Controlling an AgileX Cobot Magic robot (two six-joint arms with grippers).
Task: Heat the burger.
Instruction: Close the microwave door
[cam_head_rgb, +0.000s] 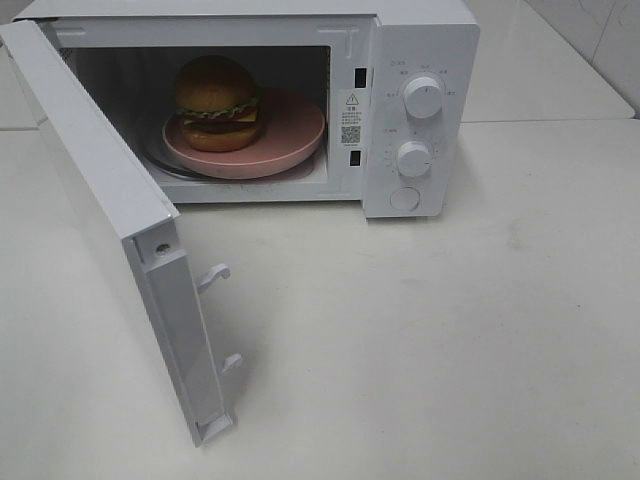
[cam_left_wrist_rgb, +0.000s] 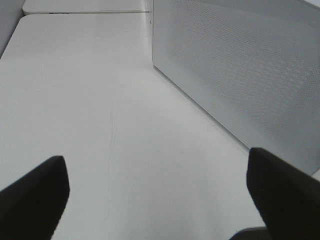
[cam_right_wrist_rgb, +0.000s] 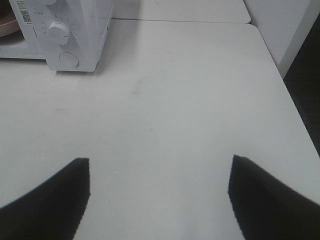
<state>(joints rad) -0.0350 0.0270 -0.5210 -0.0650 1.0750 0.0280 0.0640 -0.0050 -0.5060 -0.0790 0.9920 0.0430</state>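
The burger (cam_head_rgb: 218, 103), with a glossy brown bun, green lettuce and dark patty, sits on a pink plate (cam_head_rgb: 290, 135) inside the white microwave (cam_head_rgb: 420, 40). The microwave door (cam_head_rgb: 110, 215) is swung wide open toward the front left. Neither gripper shows in the exterior view. In the left wrist view my left gripper (cam_left_wrist_rgb: 157, 200) is open and empty over the bare table, beside the perforated face of the door (cam_left_wrist_rgb: 240, 65). In the right wrist view my right gripper (cam_right_wrist_rgb: 159, 200) is open and empty, well back from the microwave's control panel (cam_right_wrist_rgb: 62, 35).
Two white knobs (cam_head_rgb: 423, 97) and a round button (cam_head_rgb: 404, 198) sit on the microwave's right panel. The door's latch hooks (cam_head_rgb: 215, 275) stick out from its edge. White table (cam_head_rgb: 450, 340) spreads in front. A table edge (cam_right_wrist_rgb: 295, 110) runs along one side of the right wrist view.
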